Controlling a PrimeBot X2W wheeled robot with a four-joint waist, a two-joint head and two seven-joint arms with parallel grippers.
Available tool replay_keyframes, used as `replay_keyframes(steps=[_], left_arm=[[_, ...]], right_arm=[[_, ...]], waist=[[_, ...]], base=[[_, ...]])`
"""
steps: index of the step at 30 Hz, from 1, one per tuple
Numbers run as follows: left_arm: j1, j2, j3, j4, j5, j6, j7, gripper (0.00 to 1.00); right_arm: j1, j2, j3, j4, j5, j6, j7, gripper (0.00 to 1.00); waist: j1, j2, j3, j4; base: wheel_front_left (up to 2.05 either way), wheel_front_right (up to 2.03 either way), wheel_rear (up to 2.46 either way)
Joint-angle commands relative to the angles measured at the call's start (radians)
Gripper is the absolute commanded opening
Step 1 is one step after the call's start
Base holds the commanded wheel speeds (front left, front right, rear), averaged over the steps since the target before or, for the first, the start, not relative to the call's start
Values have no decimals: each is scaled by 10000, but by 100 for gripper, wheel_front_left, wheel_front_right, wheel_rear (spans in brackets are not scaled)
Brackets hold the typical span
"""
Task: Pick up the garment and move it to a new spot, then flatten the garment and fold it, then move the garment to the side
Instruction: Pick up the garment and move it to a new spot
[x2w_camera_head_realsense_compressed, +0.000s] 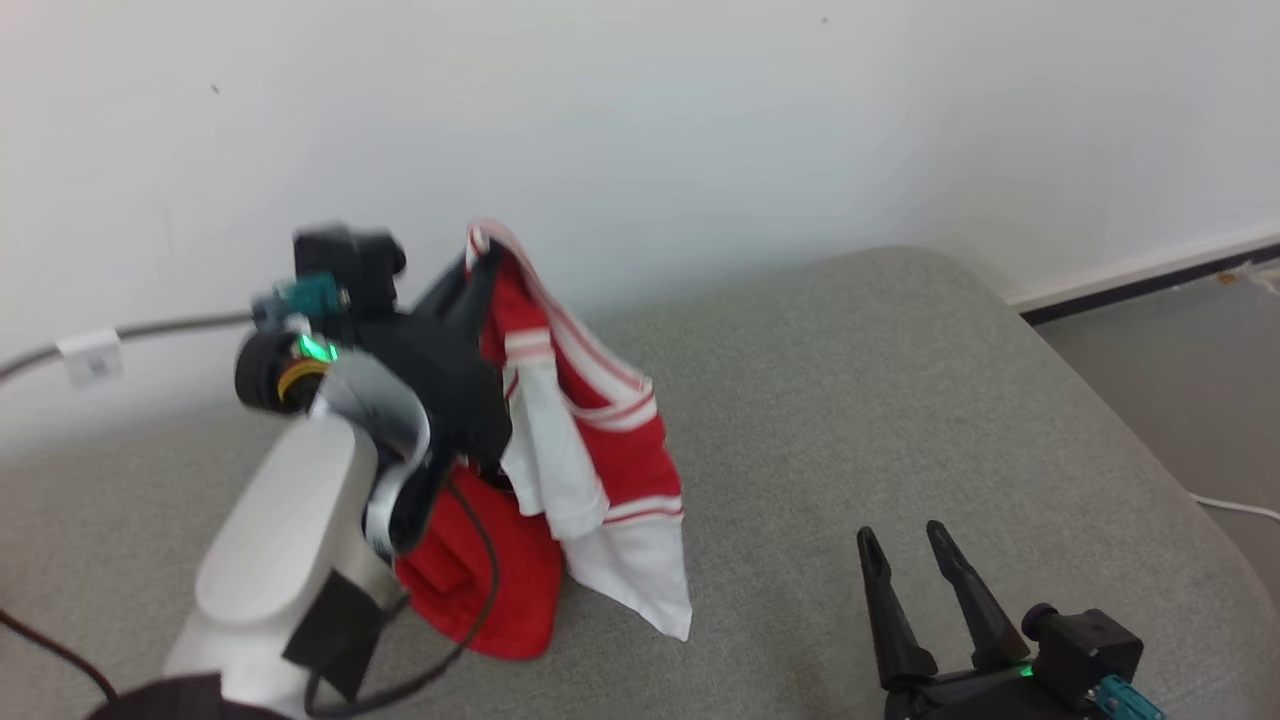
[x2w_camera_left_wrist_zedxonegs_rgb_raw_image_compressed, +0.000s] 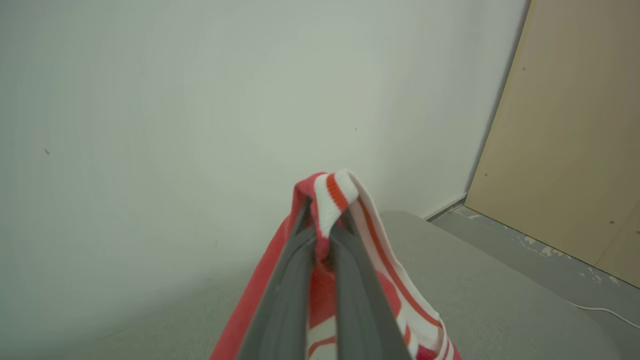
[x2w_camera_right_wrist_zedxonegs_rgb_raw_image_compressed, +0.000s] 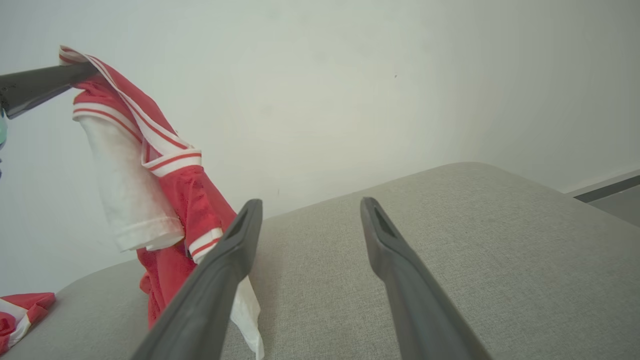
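Garment (x2w_camera_head_realsense_compressed: 590, 430) hung left of centre in the head view: a red top with white sleeves and striped trim. The left gripper (x2w_camera_head_realsense_compressed: 487, 250) was clamped on one banded edge, and in the left wrist view that striped fold (x2w_camera_left_wrist_zedxonegs_rgb_raw_image_compressed: 335, 192) poked out above the closed fingertips at mid-frame. From there the cloth draped down in loose folds, and its red lower part rested on the grey cushion (x2w_camera_head_realsense_compressed: 900, 400).

It looked light, thin and wholly limp, so it would likely sag and bunch wherever it was unsupported, and a single pinch would not spread it. The ribbed trim seemed thicker than the body cloth and probably gave the surest hold; the smooth red panels might slide between the fingers.

At the lower right of the head view the right gripper (x2w_camera_head_realsense_compressed: 903, 537) stood with fingers parted, holding nothing, well apart from the cloth. In the right wrist view the top hung at the left, beyond that gripper's left finger.

A good second hold, in my judgement, would be a trimmed edge away from the first pinch, such as a sleeve cuff or the hem.
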Motion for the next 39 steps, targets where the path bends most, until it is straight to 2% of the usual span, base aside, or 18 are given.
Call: replay_keyframes(steps=[1,6,7,8,15,22,25,28,31,33,39], left_arm=[[521,-56,-40,215,-47,45,-194,0],[1497,-473,-376,928,-30,93,-663,0],[1650,-540,-492,1070,39,98,-755,42],[1777,-613,-568,1233,42,143,-818,100],[2499,-1007,-932,1767,-208,313,-1388,100],[3585,-907,-1206,844,50,194,-2839,100],[4407,-613,-1110,-38,323,397,-3329,100],[5406,-373,-674,-1165,674,815,-3501,100],[6458,-239,177,-2643,1144,1082,-3504,100],[7154,-101,594,-3275,1571,1141,-3508,100],[8634,188,1839,-3959,2065,1133,-3512,100]], right_arm=[[-3,-1,110,-36,55,34,45,100],[-155,-5,180,-162,-53,34,162,100],[-176,-4,186,-189,-76,34,187,100],[-194,-4,196,-216,-92,34,210,100],[-74,-4,118,-334,-93,34,340,100],[191,-4,-359,-446,-179,34,361,100],[332,-4,-699,-535,-277,34,382,100],[492,-1,-1164,-542,-450,34,432,100],[655,2,-1566,-473,-634,34,459,100],[759,-1,-1681,-389,-692,34,559,100],[1074,-4,-1769,-215,-962,34,916,100]], waist=[[0,0,498,-272],[0,0,733,-64],[0,0,757,-5],[0,0,775,65],[0,0,668,704],[0,0,372,1366],[0,0,232,1647],[0,0,112,1934],[0,0,12,2208],[0,0,-56,2355],[0,0,-253,2576]], base=[[0,0,0],[0,0,0],[0,0,0],[0,0,0],[0,0,0],[0,0,0],[0,0,0],[0,0,0],[0,0,0],[0,0,0],[0,0,0]])
